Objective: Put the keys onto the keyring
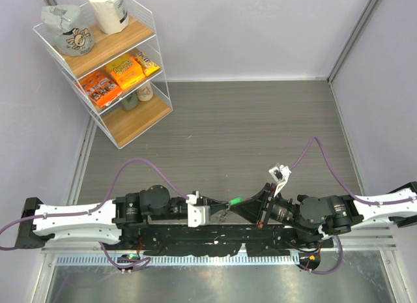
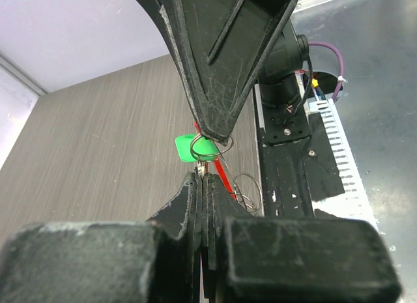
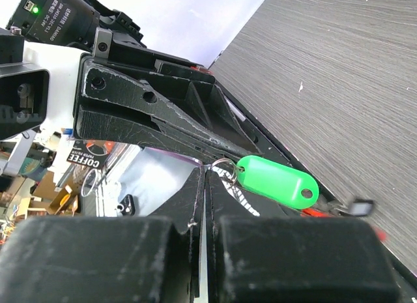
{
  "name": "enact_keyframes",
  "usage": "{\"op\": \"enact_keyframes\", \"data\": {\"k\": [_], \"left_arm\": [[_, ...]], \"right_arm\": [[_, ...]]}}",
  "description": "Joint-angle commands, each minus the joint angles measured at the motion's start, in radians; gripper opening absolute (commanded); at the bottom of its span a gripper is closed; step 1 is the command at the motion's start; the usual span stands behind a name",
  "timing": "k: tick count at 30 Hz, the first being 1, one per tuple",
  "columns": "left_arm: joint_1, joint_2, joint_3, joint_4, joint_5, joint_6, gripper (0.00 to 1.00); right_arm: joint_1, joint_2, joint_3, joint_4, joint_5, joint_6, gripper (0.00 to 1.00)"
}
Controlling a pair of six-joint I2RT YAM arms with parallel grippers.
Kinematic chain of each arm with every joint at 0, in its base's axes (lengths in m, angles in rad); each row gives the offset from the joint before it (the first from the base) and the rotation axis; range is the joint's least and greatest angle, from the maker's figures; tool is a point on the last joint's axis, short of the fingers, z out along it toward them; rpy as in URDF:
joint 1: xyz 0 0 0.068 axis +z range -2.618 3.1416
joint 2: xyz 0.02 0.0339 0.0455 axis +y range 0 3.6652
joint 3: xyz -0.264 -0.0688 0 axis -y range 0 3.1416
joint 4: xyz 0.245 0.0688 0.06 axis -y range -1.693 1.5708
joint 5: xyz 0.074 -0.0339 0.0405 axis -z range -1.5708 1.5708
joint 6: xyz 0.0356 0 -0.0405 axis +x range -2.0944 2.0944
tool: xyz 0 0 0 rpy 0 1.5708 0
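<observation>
**Both claws nose to nose at the green key**

Left gripper (image 2: pixel 201 180) and right gripper (image 3: pixel 205 178) are both pressed together, tips meeting at the little ring on the green key (image 3: pixel 277 181), low centre in the overhead view. My guess is one steadies while the other threads. The keyring (image 2: pixel 226 178), just silvery loops, hangs just beside the left tips. Can't tell which claw actually has the grip, since the fingers hide the joint. The snack shelf (image 1: pixel 130 120) sits well apart, upper left.
</observation>
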State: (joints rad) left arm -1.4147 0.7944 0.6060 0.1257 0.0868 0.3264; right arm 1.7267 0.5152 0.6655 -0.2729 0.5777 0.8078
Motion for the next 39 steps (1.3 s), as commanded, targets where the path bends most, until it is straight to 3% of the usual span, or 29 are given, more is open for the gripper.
{"op": "enact_keyframes", "data": {"k": [1, 24, 35, 39], "left_arm": [[0.003, -0.015, 0.054, 0.115, -0.078, 0.022, 0.00], [0.002, -0.083, 0.015, 0.242, -0.090, 0.049, 0.00], [0.000, -0.115, 0.014, 0.227, -0.114, 0.069, 0.00], [-0.006, -0.132, 0.017, 0.204, -0.136, 0.079, 0.00]], "right_arm": [[0.005, 0.005, -0.007, 0.074, -0.036, 0.021, 0.06], [0.005, -0.024, -0.024, 0.040, -0.007, 0.065, 0.05], [0.005, -0.046, -0.003, -0.028, 0.027, 0.071, 0.30], [0.005, -0.058, -0.004, -0.035, 0.033, 0.070, 0.32]]}}
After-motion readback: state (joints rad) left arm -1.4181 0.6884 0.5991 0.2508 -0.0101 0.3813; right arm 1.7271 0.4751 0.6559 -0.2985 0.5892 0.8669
